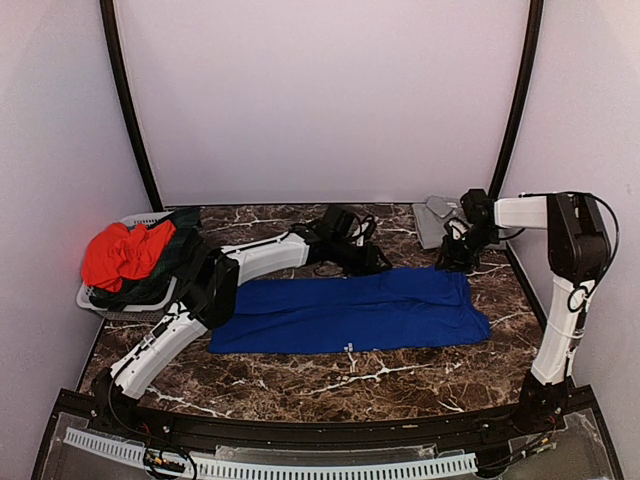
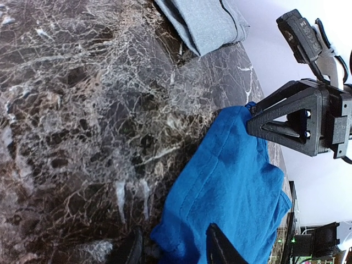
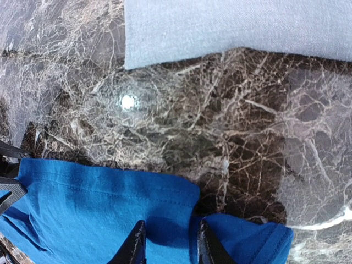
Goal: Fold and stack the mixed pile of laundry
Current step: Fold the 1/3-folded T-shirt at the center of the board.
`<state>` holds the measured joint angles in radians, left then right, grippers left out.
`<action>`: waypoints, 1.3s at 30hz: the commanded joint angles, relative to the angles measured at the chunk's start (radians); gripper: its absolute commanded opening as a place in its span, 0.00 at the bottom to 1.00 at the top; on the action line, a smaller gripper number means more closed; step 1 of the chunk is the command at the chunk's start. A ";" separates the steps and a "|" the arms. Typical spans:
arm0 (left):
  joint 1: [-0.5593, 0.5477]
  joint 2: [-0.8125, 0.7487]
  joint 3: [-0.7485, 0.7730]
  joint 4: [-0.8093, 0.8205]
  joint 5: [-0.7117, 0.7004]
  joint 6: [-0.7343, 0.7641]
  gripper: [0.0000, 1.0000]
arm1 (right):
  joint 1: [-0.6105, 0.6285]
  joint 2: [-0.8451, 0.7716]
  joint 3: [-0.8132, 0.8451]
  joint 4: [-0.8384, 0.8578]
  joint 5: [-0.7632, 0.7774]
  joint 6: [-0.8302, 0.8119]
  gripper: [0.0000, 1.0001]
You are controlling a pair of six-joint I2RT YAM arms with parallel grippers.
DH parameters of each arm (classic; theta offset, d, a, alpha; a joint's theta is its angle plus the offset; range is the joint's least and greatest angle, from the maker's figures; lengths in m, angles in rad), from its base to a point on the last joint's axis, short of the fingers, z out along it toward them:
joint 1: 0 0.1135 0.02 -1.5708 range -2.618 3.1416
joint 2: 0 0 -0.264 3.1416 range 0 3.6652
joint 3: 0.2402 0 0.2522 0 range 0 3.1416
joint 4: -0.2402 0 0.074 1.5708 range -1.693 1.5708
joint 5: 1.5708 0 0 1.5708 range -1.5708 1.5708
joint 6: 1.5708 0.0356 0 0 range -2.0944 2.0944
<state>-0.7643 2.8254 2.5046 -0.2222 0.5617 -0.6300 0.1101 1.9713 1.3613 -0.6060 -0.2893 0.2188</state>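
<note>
A royal-blue T-shirt (image 1: 350,312) lies spread flat across the middle of the marble table. My left gripper (image 1: 352,250) is low at its far edge. In the left wrist view the left gripper (image 2: 173,242) stands open, with a corner of the blue T-shirt (image 2: 231,181) lying between its fingers. My right gripper (image 1: 458,255) is at the shirt's far right corner. In the right wrist view the right gripper (image 3: 169,231) is open and narrow, straddling the hem of the blue T-shirt (image 3: 82,203). A folded grey shirt (image 1: 437,222) lies behind at the back right.
A small grey basket (image 1: 100,300) stands at the left edge, holding a red-orange garment (image 1: 120,252) and dark cloth (image 1: 170,262). The grey shirt (image 3: 236,27) is just beyond the right gripper. White walls close in the table on three sides.
</note>
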 commanded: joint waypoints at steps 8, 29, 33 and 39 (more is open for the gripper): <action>-0.007 0.019 0.052 0.024 0.021 -0.031 0.26 | -0.005 0.020 0.038 0.026 -0.014 -0.001 0.11; -0.067 -0.313 -0.293 0.133 -0.007 0.236 0.03 | 0.001 -0.358 -0.170 0.009 -0.043 0.005 0.00; -0.084 -0.425 -0.491 0.246 -0.041 0.254 0.05 | 0.009 -0.421 -0.243 0.011 -0.072 0.014 0.00; -0.094 -0.513 -0.663 0.300 -0.030 0.287 0.09 | 0.043 -0.478 -0.341 0.020 -0.083 0.033 0.00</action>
<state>-0.8581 2.3852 1.9148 0.0177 0.5327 -0.3969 0.1265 1.5379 1.0740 -0.5983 -0.3489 0.2302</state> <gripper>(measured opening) 0.102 0.002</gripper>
